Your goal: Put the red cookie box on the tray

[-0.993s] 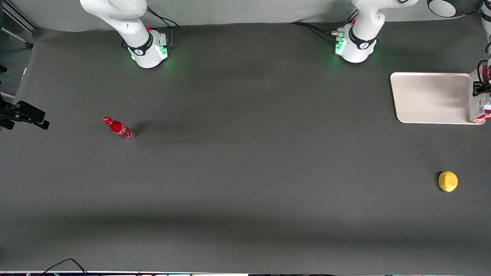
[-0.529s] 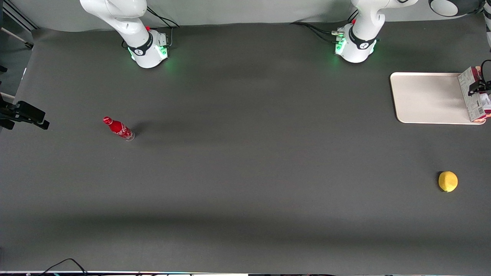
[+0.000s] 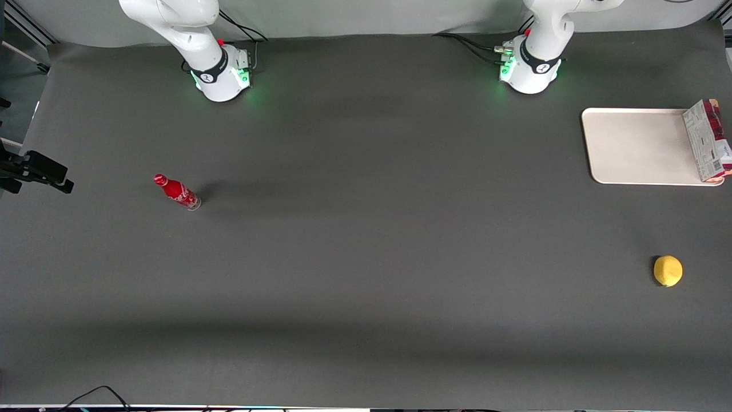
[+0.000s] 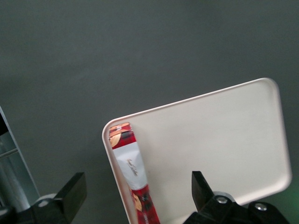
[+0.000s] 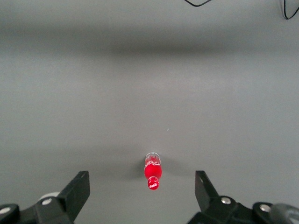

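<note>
Dark grey tabletop [image 3: 366,257], mostly bare. Red soda bottle [image 3: 176,192] toward parked arm's end. Yellow lemon [image 3: 668,270] nearer front camera than tray [image 3: 635,146]. Red cookie box [image 3: 707,141] rested along tray's edge. Gripper [image 4: 135,198] hovered above box, fingers spread apart, holding nothing.

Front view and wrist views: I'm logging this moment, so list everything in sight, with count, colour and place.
red cookie box: one, dark red and white, lying along the tray's edge nearest the working arm's end.
tray: one, cream-white, toward the working arm's end.
lemon: one, yellow, nearer the front camera than the tray.
soda bottle: one, red, toward the parked arm's end.
table: one, dark grey.
grippers: two, black, open, one raised above the box, apart from it, the other on the parked arm.
</note>
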Motion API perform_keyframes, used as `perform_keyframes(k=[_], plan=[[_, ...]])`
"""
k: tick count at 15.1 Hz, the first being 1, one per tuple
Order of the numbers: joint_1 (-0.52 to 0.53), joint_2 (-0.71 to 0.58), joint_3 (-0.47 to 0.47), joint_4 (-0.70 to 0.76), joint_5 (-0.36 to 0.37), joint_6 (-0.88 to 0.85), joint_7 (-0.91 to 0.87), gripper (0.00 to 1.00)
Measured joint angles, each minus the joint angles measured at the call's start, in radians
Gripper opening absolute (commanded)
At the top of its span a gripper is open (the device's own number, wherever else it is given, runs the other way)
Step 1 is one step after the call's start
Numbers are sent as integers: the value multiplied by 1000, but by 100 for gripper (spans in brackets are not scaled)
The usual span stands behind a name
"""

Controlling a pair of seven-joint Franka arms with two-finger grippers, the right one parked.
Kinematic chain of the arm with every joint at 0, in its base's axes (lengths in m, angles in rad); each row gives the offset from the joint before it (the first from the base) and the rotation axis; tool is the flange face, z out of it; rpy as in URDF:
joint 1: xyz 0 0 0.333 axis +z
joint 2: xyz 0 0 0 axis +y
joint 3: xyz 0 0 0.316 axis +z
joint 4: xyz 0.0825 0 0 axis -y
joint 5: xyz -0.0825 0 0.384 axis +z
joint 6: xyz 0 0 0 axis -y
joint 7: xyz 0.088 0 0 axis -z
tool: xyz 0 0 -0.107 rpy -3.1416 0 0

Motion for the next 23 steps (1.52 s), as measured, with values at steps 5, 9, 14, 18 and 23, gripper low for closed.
perform_keyframes(k=[5, 9, 14, 18, 23], plan=[[-32, -83, -10, 354, 107, -400, -298, 100], [-46, -191, -216, 527, 252, -595, -635, 100], [-43, -448, -674, 444, 449, -633, -1113, 100], [-42, -623, -945, 149, 498, -466, -1385, 100], [-42, -727, -1078, -119, 512, -270, -1493, 100]])
